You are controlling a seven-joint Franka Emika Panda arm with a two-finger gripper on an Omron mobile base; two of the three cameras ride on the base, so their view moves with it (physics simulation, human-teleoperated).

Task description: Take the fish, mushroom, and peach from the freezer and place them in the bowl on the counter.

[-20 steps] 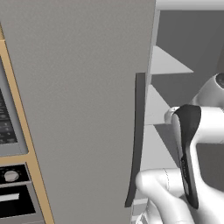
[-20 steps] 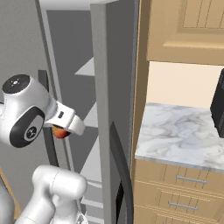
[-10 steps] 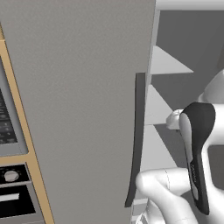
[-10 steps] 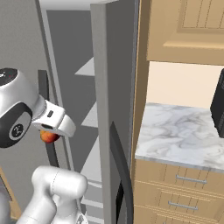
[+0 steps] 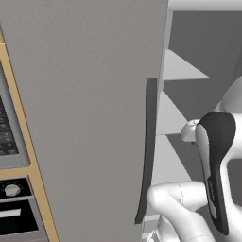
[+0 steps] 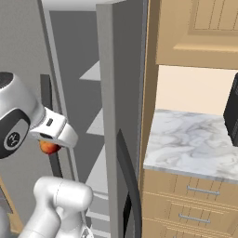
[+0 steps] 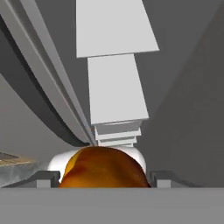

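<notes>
The gripper [image 6: 46,145] was closed on the peach [image 7: 104,168], an orange ball with darker red patches that sat between the two fingers [image 7: 41,178] at the bottom of the hand view, touching both. In the right base view the peach [image 6: 48,147] showed as a small orange lump under the white hand, in front of the open freezer [image 6: 104,83] and just beside the long dark handle [image 6: 49,121] of the far door. The freezer stood open: its white shelves [image 6: 100,123] stepped down one above another inside the grey cavity, and the near door's edge rose through the middle of that view with its own curved dark handle [image 6: 130,181] low down. In the hand view the shelves [image 7: 114,87] receded as a stack of white slabs beyond the peach. In the left base view the grey door [image 5: 90,104] stood broad on the left with a dark handle [image 5: 147,151] along its right edge, shelves [image 5: 170,118] beyond it and the arm [image 5: 215,170] at the lower right. To the right of the freezer lay the counter [image 6: 190,139], marble over tan drawers [image 6: 195,204] with metal handles, a tan wall cabinet [image 6: 200,28] above it and a dark appliance [image 6: 231,111] at its right edge. An oven panel with a knob [image 5: 12,190] stood left of the door.
</notes>
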